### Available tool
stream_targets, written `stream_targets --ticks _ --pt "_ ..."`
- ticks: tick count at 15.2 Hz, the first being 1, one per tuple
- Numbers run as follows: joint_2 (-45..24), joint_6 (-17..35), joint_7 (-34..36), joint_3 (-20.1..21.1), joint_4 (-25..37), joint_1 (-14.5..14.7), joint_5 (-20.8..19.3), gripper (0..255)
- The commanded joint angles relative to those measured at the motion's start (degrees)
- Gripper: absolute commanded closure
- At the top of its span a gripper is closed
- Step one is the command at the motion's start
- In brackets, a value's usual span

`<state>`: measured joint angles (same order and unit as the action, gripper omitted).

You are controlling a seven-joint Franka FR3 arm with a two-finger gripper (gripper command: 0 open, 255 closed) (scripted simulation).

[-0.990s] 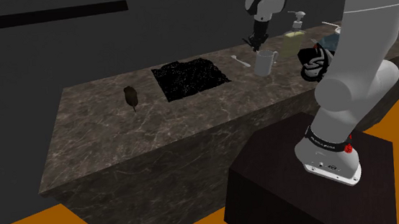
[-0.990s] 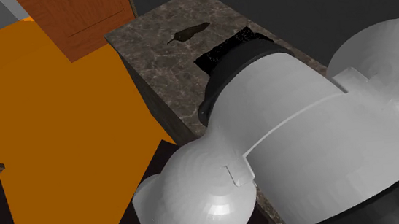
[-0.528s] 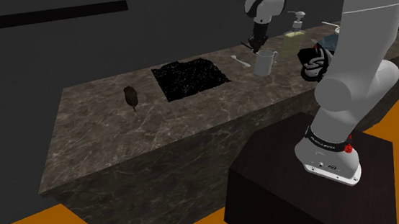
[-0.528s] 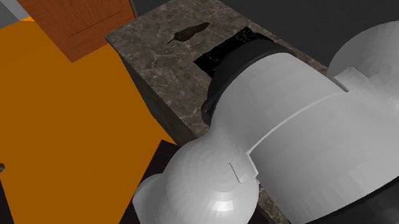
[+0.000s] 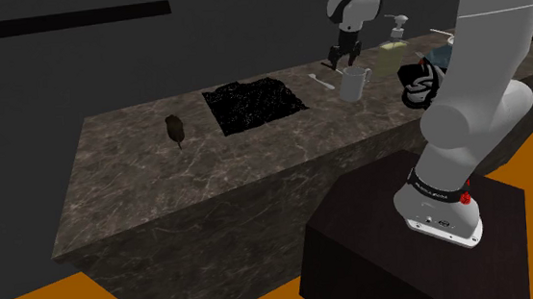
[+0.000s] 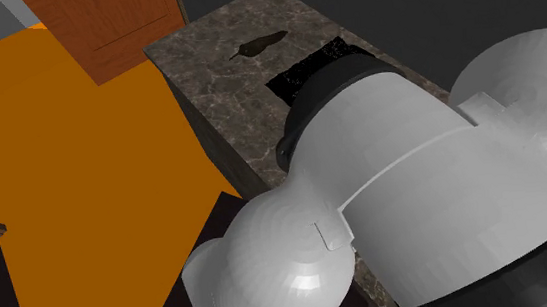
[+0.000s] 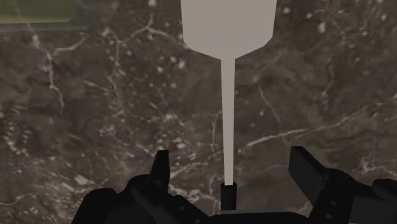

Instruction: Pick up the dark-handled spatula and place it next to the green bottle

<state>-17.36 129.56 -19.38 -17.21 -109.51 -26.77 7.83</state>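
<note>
The spatula [image 7: 228, 25] lies flat on the marble counter, with a pale blade, a thin pale shaft and a short dark handle [image 7: 228, 193]. My gripper [image 7: 232, 164] hangs over the handle end, open, and the fingers [image 7: 305, 170] stand well clear of the shaft on both sides. In the shoulder view the gripper [image 5: 341, 61] hovers low over the counter by the pale spatula [image 5: 321, 80], just left of the mug. The green pump bottle [image 5: 393, 54] stands a short way to that view's right. A green patch of the bottle [image 7: 38, 11] also appears beyond the gripper.
A grey mug [image 5: 354, 84] stands right beside the gripper. A black sunken square [image 5: 255, 104] and a small dark brown object [image 5: 174, 129] sit further left on the counter [image 5: 161, 180]. A black-and-white object [image 5: 422, 83] lies right of the mug. The arm's white body [image 6: 415, 196] blocks the second exterior view.
The open gripper has turned above the spatula, which still rests on the counter. The arm has barely moved.
</note>
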Motion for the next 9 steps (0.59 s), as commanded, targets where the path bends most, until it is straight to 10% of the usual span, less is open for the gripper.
stream_targets --ticks 1,9 --pt "1.09 -1.56 0.31 -0.19 0.53 0.13 -0.49 0" --pt "3.82 -6.06 1.11 -0.60 2.44 0.43 -1.71 0"
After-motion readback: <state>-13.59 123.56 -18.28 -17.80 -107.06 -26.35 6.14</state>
